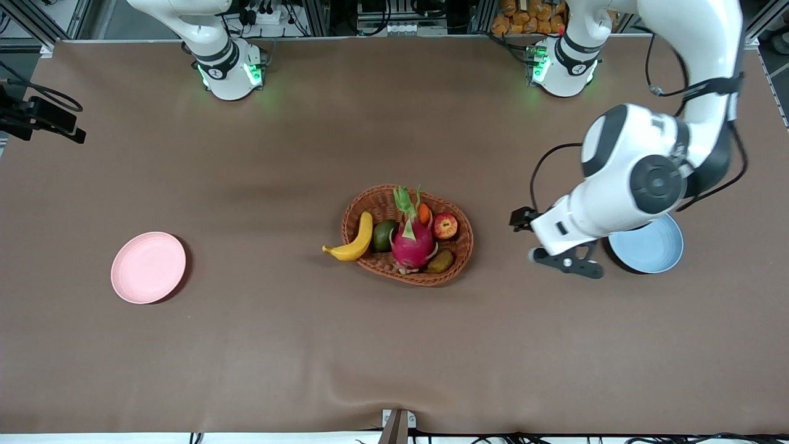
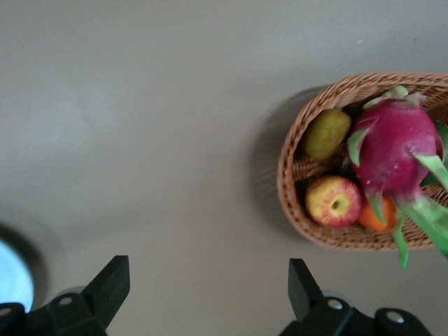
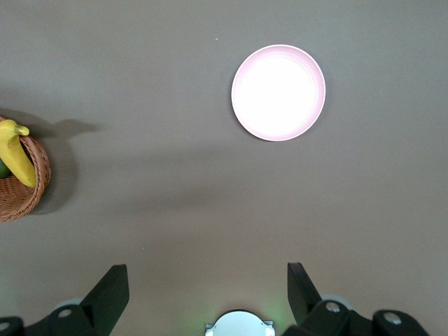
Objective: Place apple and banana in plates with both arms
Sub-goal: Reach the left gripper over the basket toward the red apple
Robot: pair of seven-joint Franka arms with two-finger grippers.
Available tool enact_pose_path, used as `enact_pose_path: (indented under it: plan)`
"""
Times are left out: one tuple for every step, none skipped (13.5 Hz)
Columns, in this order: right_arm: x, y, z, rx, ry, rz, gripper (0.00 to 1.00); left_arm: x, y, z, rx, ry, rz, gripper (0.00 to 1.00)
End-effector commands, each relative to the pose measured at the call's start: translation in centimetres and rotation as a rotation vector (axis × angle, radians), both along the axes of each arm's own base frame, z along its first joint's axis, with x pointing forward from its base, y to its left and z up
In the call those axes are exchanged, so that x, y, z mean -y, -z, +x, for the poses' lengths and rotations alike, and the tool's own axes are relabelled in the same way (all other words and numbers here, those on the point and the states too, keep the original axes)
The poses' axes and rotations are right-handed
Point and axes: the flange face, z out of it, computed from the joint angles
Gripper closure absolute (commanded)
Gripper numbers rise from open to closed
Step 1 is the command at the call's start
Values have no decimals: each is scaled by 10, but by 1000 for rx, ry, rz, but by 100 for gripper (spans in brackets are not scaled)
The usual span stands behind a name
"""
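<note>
Apple (image 1: 445, 226) and banana (image 1: 354, 242) both lying in the wicker basket (image 1: 457, 258) mid-desk, apple toward the left arm's end beside the dragon fruit (image 1: 412, 243), banana draped over the rim toward the right arm's end. Left tool (image 2: 204, 288) spread apart and holding nothing, above bare desk (image 1: 308, 345) between basket and blue plate (image 1: 650, 250). Right tool (image 3: 203, 290) likewise apart, high up in front of its own base, pink plate (image 1: 148, 267) unfilled.
</note>
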Motion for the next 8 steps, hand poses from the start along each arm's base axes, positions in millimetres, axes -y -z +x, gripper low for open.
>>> enact_pose_path:
  plan:
    - [1, 2, 2, 0, 9, 13, 0, 42, 17, -5, 26, 59, -17, 0]
    - [2, 3, 3, 0, 9, 13, 0, 50, 30, -13, 9, 77, -10, 0]
    - [1, 6, 5, -6, 9, 15, 0, 49, 37, -18, 1, 86, -3, 0]
    - [1, 7, 6, -6, 8, 15, 0, 60, 43, -27, -4, 124, -10, 0]
    - [1, 9, 8, -4, 8, 15, 0, 69, 48, -35, -2, 155, -20, 0]
    - [1, 12, 11, -4, 8, 14, 0, 75, 55, -42, 16, 168, -28, 0]
    - [0, 15, 14, -1, 7, 16, 0, 77, 66, -46, 38, 183, -39, 0]
    - [1, 16, 15, -3, 9, 16, 0, 83, 74, -50, 66, 210, -55, 0]
